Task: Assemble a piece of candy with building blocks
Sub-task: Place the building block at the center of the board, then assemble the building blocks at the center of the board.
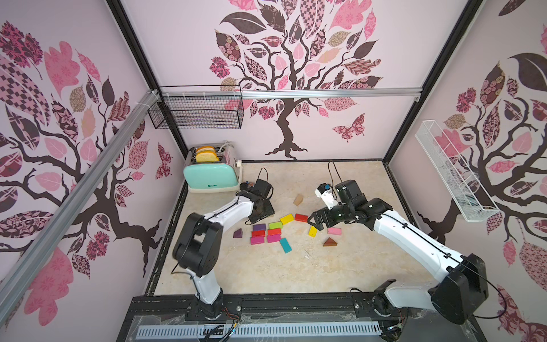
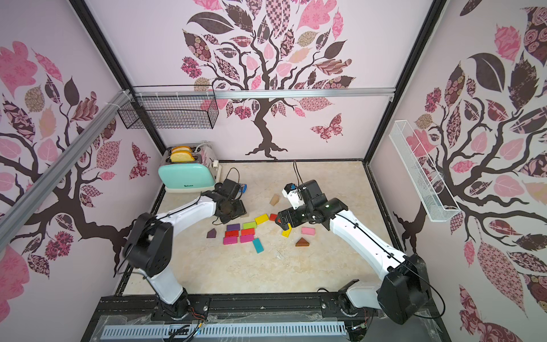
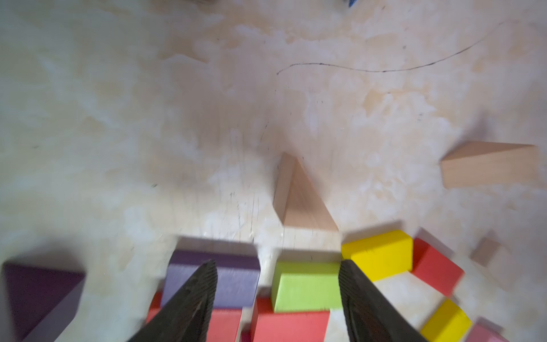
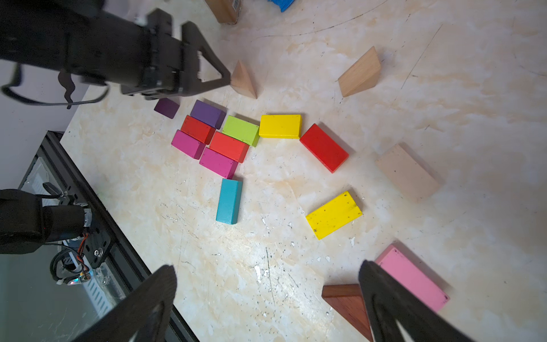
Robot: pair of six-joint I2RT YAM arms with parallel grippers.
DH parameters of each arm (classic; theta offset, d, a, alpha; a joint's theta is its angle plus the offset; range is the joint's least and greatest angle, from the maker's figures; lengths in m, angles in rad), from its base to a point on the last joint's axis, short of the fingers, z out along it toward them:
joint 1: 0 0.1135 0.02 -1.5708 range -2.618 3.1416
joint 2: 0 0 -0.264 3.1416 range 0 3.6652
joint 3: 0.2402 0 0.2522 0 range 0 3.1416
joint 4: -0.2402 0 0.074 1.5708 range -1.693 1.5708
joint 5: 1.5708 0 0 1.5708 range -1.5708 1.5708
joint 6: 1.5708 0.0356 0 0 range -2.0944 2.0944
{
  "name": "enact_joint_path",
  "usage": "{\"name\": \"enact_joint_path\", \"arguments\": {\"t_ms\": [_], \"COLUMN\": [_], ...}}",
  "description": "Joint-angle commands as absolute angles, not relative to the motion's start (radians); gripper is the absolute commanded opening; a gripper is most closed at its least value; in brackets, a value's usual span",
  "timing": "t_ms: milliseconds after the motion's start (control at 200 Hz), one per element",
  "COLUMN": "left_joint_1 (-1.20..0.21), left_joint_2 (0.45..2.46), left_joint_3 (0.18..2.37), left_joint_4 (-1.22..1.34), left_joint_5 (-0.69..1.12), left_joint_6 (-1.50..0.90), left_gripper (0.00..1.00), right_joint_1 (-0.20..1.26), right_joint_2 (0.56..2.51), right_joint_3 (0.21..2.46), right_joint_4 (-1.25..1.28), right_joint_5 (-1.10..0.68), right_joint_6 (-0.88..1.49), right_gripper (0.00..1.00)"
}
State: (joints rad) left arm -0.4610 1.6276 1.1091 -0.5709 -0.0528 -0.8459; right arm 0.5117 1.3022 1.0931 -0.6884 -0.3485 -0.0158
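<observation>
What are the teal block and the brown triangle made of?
Teal block: probably wood under opaque, fairly matte paint; no grain shows, so the core is a guess. Brown triangle: wood, stained reddish brown; grain lines show through.

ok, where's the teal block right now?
In a top view the teal block lies flat midway across the table, one end by a magenta block at the near edge of the packed blocks, left of the brown triangle.
</observation>
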Motion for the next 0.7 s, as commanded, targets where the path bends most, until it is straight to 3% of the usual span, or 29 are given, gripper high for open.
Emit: {"name": "enact_joint_path", "arguments": {"t_ms": [0,130,205,395,695], "left_joint_1": [-0.479,-0.507,-0.515,-0.517,-0.517], "left_joint_2": [1.411,1.229,1.197,1.2,1.316], "left_joint_3": [0.883,0.637,0.56,0.461,0.414], "left_joint_4": [-0.357,-0.132,-0.053,0.077,0.241], "left_joint_5": [-0.095,-0.207,-0.249,-0.329,-0.305], "left_joint_6": [-0.903,-0.983,-1.022,-1.099,-1.15], "left_gripper": [0.7,0.79,0.8,0.79,0.78], "right_joint_1": [0.506,0.507,0.508,0.507,0.507], "right_joint_2": [1.289,1.281,1.268,1.214,1.187], "right_joint_3": [1.107,1.074,1.058,1.044,1.031], "right_joint_4": [-0.667,-0.611,-0.594,-0.61,-0.616], "right_joint_5": [-0.379,-0.434,-0.457,-0.432,-0.408], "right_joint_6": [0.015,0.085,0.108,0.117,0.111], "right_gripper": [0.99,0.99,0.99,0.99,0.99]}}
